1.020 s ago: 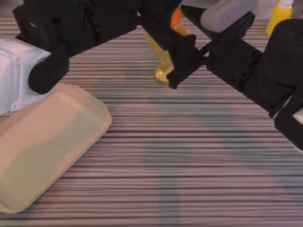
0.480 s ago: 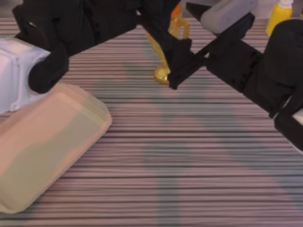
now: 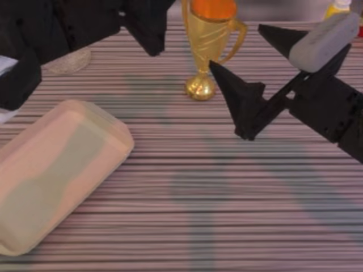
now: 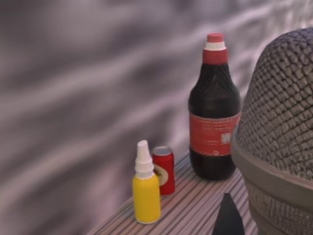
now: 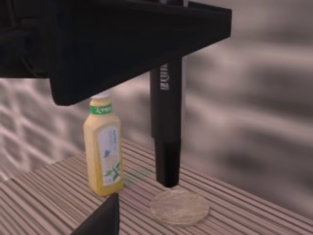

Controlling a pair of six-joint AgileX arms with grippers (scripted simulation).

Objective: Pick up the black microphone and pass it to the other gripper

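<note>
The black microphone hangs upright with its slim handle pointing down, its end just above the table. My left gripper is shut on its upper part. In the left wrist view the silver-grey mesh head fills one side beside one fingertip. From above, the left gripper is at the far left and hides the microphone. My right gripper stands open at the right, its wedge fingers wide apart and holding nothing, clear of the microphone.
A gold trophy stands at the far middle. A large beige tray lies at the left. Below the microphone lies a round coaster, beside a tea bottle. Yellow bottle, red can and cola bottle stand far right.
The two grippers were together over the trophy. They have drawn apart: the left arm went left and back, the right gripper went right and its fingers stand wide apart.
</note>
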